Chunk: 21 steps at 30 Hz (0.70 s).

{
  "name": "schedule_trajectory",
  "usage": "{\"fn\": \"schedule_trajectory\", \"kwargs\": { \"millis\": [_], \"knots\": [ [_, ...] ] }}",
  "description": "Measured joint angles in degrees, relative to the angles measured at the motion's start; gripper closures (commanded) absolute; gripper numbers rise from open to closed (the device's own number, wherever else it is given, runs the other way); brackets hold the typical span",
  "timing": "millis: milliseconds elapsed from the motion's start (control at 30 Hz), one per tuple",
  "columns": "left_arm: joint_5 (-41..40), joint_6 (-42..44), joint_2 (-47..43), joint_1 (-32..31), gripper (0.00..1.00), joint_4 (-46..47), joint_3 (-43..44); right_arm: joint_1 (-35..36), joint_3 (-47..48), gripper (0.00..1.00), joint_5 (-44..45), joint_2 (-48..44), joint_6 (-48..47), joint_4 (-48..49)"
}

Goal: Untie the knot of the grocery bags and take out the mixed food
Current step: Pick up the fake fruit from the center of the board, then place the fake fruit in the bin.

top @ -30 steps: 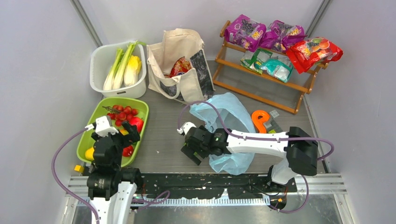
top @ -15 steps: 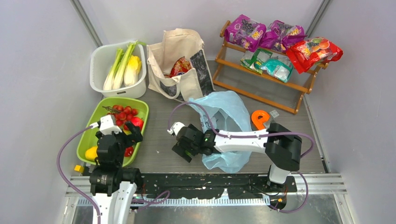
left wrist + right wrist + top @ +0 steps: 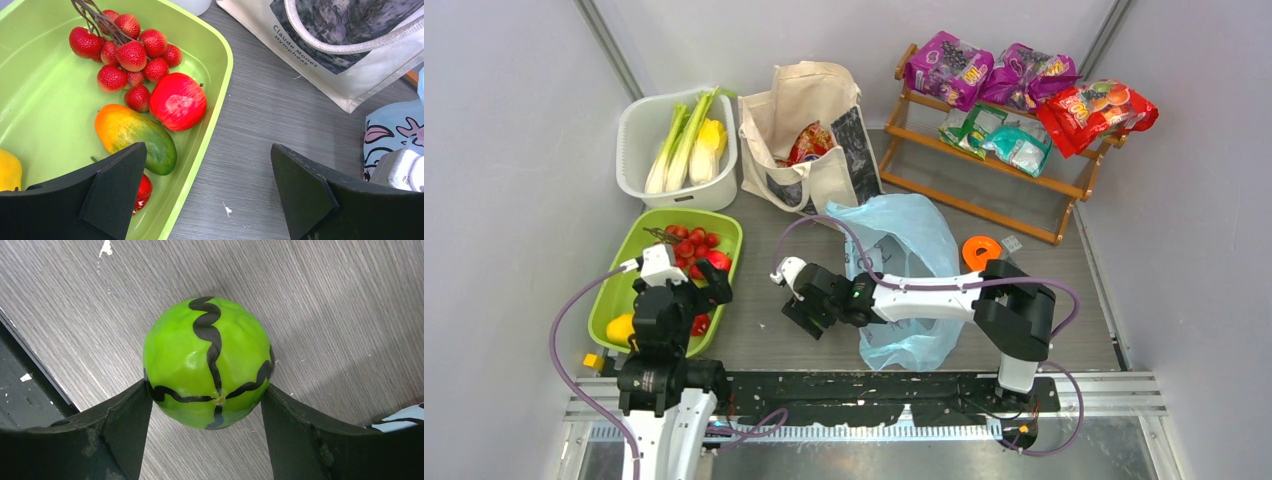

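You are pinching the striped green fruit (image 3: 207, 360) in the right gripper (image 3: 206, 387), just left of the light-blue bag (image 3: 924, 235). Squeezing across the middle is keeping the round fruit from squirting free. Your left gripper (image 3: 207, 150) is hanging wide open, farther left.

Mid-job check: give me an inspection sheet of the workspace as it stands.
Surface: grey wood-grain table, small white flecks.
Job's things: light-blue bag lies slack, no knot seen; canvas tote upright, red packet inside; stalks in white tub; fruit in green tray; striped green fruit at the right pincer.
Clutter: orange ring beside the light-blue bag; wooden rack bearing snack packets.
Pincers: left pincer open above the green tray's rim; right pincer closed on the striped green fruit's sides.
Cables: purple cable loops off each arm, one arcing over the light-blue bag.
Surroundings: plain pale walls.
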Motion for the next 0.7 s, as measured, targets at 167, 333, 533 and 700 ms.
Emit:
{"fn": "schedule_trajectory", "kwargs": {
  "millis": [167,333,533,700],
  "knots": [
    [-0.13,0.00,0.15,0.00,0.01,-0.85,0.46,0.00,0.04,0.50,-1.14,-2.29,-0.61,-0.46],
    [-4.79,0.00,-0.98,0.00,0.01,-3.06,4.94,-0.07,4.42,0.51,-3.76,-6.88,-1.09,0.37],
    [-11.30,-0.04,-5.90,0.00,0.01,-3.48,9.68,-0.07,21.18,0.49,-10.32,-0.39,-1.31,6.51],
    [-15.63,-0.46,-10.56,0.00,0.01,-5.42,10.32,0.00,35.80,0.42,-16.17,11.89,-1.36,10.01]
  ]
}}
